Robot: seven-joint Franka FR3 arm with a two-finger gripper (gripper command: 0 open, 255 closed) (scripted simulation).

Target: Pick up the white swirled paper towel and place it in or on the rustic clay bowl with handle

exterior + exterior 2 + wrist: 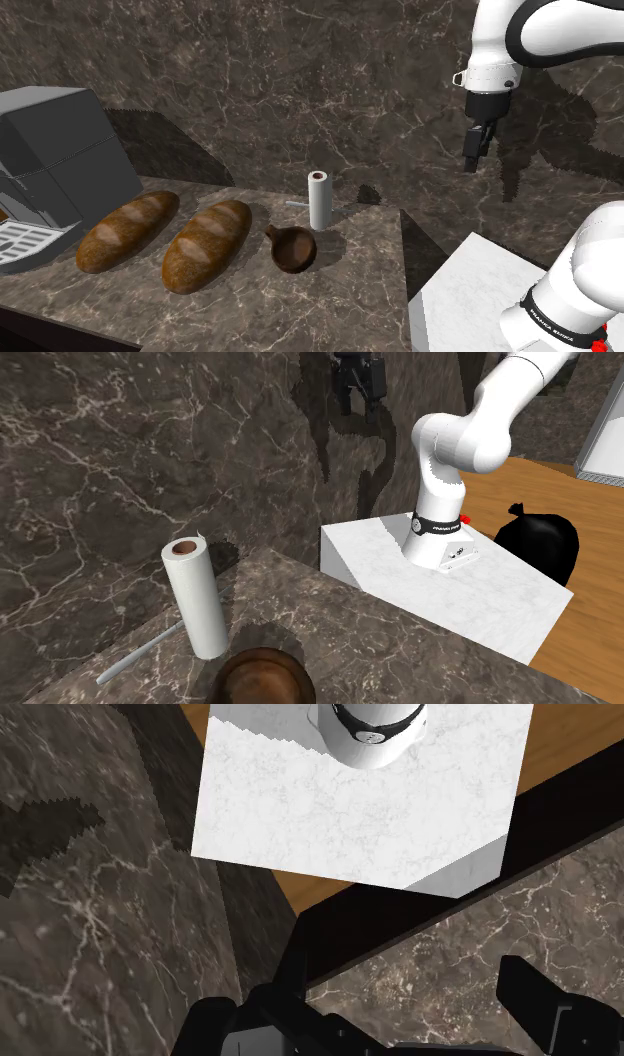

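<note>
Gripper (474, 150) is up high against the marble wall (300, 80), at roughly 2 o'clock from the paper towel roll (318, 200) and well apart from it. The wrist view has the fingers (545, 1004) spread wide with nothing between them, so the pincer (380, 1029) is apart and empty.

Shoulder view: the roll stands upright on the dark marble counter (330, 300), at 1 o'clock from the brown bowl with handle (292, 248), near it but not touching. Two bread loaves (127, 230) (207, 244) lie at the bowl's 9 o'clock, with a grey appliance (50, 165) past them.

Second exterior view adds a thin grey rod (140, 652) lying at the roll's (197, 597) base, the roll's brown core, and a black bag (540, 542) on the wood floor (560, 482) beside the white stand (450, 587). The bowl (265, 677) is cut off at its 6 o'clock edge.

Wrist view looks down on the stand (350, 794) and the counter edge.
</note>
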